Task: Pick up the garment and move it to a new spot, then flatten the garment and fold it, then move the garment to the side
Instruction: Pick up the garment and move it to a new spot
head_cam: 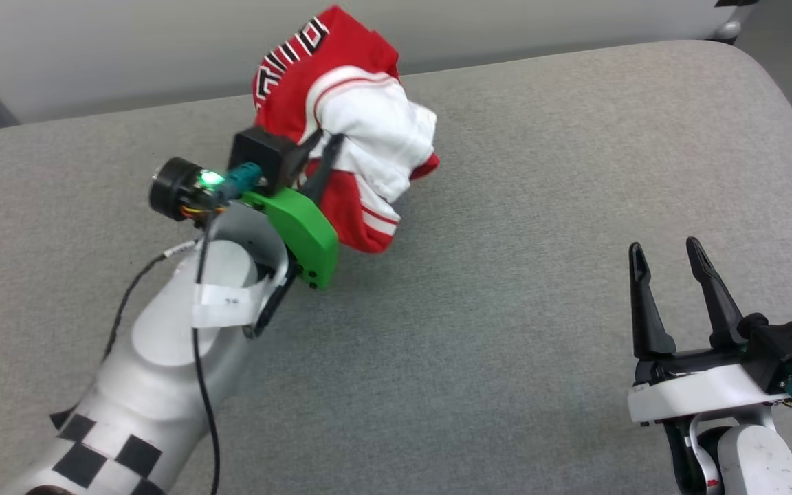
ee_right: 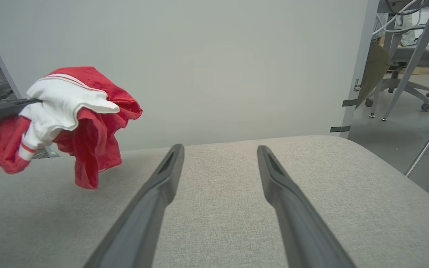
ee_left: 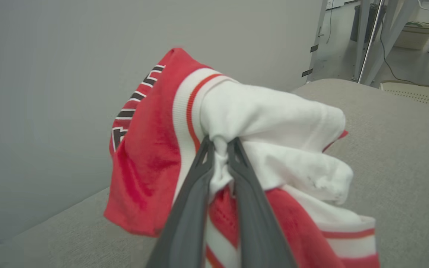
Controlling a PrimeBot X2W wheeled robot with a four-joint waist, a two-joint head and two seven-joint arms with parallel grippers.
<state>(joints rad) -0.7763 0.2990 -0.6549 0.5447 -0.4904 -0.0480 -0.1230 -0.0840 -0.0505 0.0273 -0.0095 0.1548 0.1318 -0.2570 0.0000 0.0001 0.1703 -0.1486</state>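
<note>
Currently the left gripper (head_cam: 327,141) has its two dark fingers pressed together on a pinch of white sleeve fabric, and the garment (head_cam: 375,137) hangs from them as a crumpled bundle. In the left wrist view the fold of white cloth is squeezed between the fingertips of that gripper (ee_left: 220,143). The rest of the garment (ee_left: 274,123) billows out beyond and to both sides of them: red body with black lettering on one side, white sleeve and striped trim on the other.

The bundle is held near the far edge of the grey padded worktop (head_cam: 506,309), toward its left half, with a pale wall (ee_right: 218,67) behind it. In the right wrist view the garment (ee_right: 76,111) droops with a red tail pointing down at the worktop; whether that tail touches the surface cannot be told.

The right gripper (head_cam: 664,247) sits near the worktop's near right corner, well apart from the garment, its fingers spread with nothing between them (ee_right: 220,148).
</note>
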